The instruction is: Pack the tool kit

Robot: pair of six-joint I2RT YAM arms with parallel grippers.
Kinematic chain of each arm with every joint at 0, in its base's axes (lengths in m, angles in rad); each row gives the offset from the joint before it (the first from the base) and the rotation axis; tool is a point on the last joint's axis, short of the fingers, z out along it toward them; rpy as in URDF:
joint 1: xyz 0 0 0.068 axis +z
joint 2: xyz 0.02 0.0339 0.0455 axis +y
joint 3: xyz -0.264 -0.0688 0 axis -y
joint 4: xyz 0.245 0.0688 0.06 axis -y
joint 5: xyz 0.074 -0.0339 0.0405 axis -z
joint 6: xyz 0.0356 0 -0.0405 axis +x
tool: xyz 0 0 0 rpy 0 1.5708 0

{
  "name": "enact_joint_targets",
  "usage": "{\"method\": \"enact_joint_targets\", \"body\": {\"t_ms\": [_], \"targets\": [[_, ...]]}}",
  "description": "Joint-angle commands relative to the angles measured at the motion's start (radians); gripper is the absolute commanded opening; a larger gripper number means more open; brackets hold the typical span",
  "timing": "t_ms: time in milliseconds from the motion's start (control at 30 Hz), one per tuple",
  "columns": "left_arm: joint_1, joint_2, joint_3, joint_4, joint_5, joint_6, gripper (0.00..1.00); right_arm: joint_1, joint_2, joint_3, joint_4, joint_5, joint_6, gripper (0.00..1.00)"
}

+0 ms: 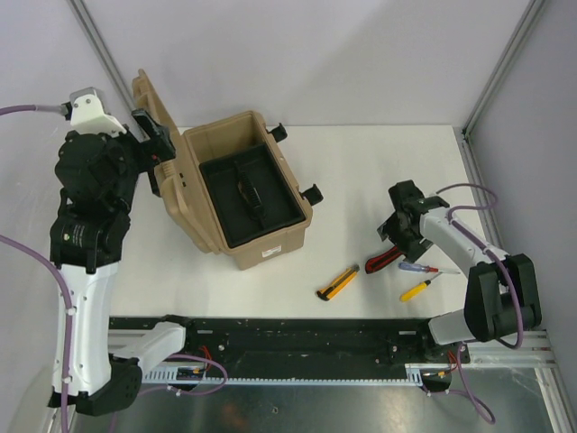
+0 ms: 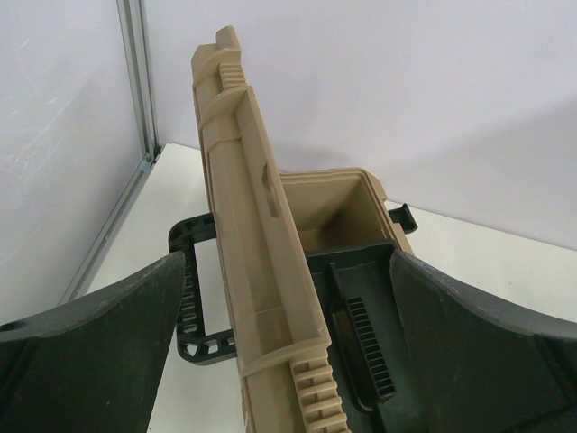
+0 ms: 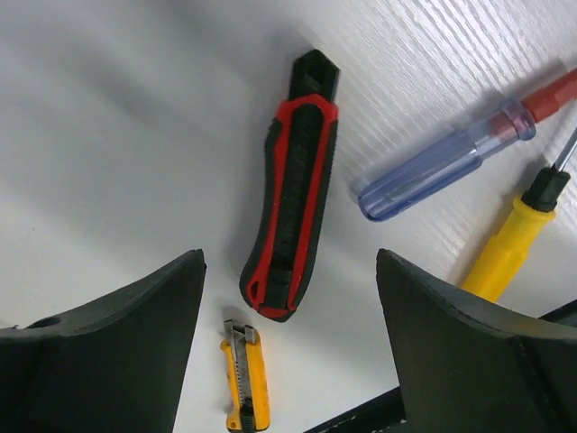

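Observation:
The tan toolbox point(image 1: 270, 245) stands open at the left, its lid point(image 1: 149, 104) upright and a black tray point(image 1: 222, 185) inside. My left gripper point(image 1: 153, 153) is open, its fingers on either side of the lid's edge point(image 2: 257, 253) without closing on it. My right gripper point(image 1: 397, 245) is open just above a red-and-black utility knife point(image 3: 293, 198) lying on the table. A yellow utility knife point(image 1: 338, 282), a blue-handled screwdriver point(image 1: 419, 268) and a yellow-handled screwdriver point(image 1: 416, 290) lie near it, and all show in the right wrist view too.
The white table point(image 1: 361, 171) ends at a black rail point(image 1: 297, 334) along its near edge. Grey walls and metal frame posts point(image 1: 500, 72) close in the back and sides. The box's black latches point(image 1: 312, 193) stick out on its right side.

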Motion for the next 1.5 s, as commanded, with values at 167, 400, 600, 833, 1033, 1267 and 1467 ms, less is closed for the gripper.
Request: {"method": "enact_joint_targets", "body": {"t_ms": [167,400,600,833,1033,1267,1467], "targets": [[-0.004,-0.037,-0.022,0.048,-0.015,-0.013,0.99,-0.022,0.039,-0.066,0.016,-0.088,0.166,0.8],[-0.004,-0.043,-0.029,0.049,-0.009,-0.015,0.99,-0.03,0.11,-0.08,0.096,-0.106,0.186,0.8],[-0.004,-0.048,-0.027,0.048,-0.009,-0.013,1.0,-0.031,0.174,-0.08,0.135,-0.118,0.196,0.67],[-0.005,-0.056,-0.022,0.049,-0.016,-0.01,0.99,-0.026,0.194,-0.08,0.143,-0.109,0.195,0.3],[-0.004,-0.058,-0.022,0.049,-0.013,-0.009,1.0,0.01,0.126,-0.046,0.201,-0.065,0.086,0.01],[-0.003,-0.063,-0.018,0.049,-0.014,-0.005,0.99,0.131,0.042,0.225,0.221,0.044,-0.171,0.0],[-0.004,-0.073,-0.024,0.049,-0.011,-0.005,0.99,0.254,0.083,0.49,0.32,-0.055,-0.399,0.0]]}}
